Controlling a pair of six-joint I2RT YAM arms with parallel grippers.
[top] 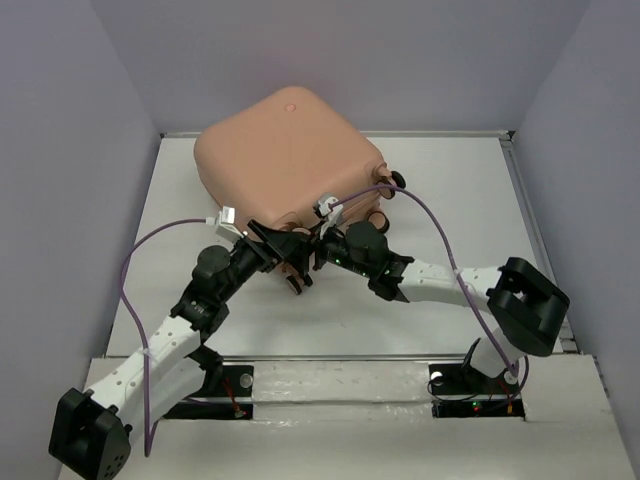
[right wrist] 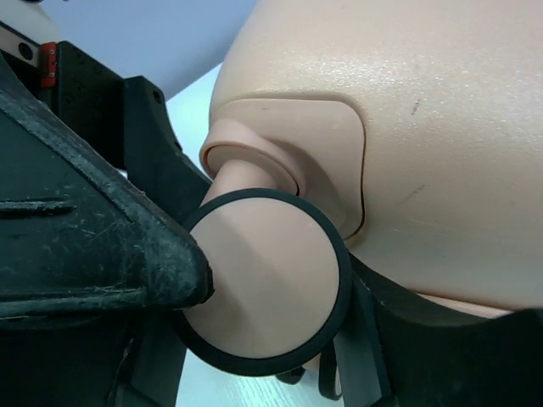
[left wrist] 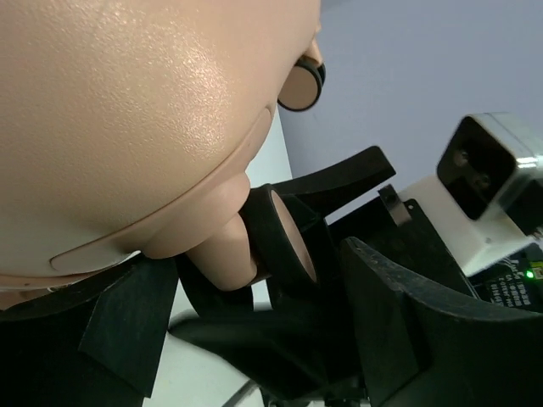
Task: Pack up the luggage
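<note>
The luggage [top: 285,160], a closed peach-pink hard-shell suitcase, lies flat at the back of the table. Both grippers meet at its near edge, around one caster wheel [top: 297,278]. My left gripper [top: 283,250] stands open, with its fingers [left wrist: 119,331] wide apart on either side of that wheel [left wrist: 273,246] and the shell [left wrist: 127,127] just above. My right gripper [right wrist: 288,297] is open too. The wheel's round face [right wrist: 263,280] lies between its jaws, and the left fingertip [right wrist: 191,275] touches that face. The inside of the suitcase is hidden.
Two more caster wheels [top: 385,215] stick out at the suitcase's right side. Grey walls close in the white table [top: 450,200] at the back and on both sides. Purple cables [top: 440,225] arch over each arm. The right arm's wrist camera [left wrist: 492,178] sits close beside my left fingers.
</note>
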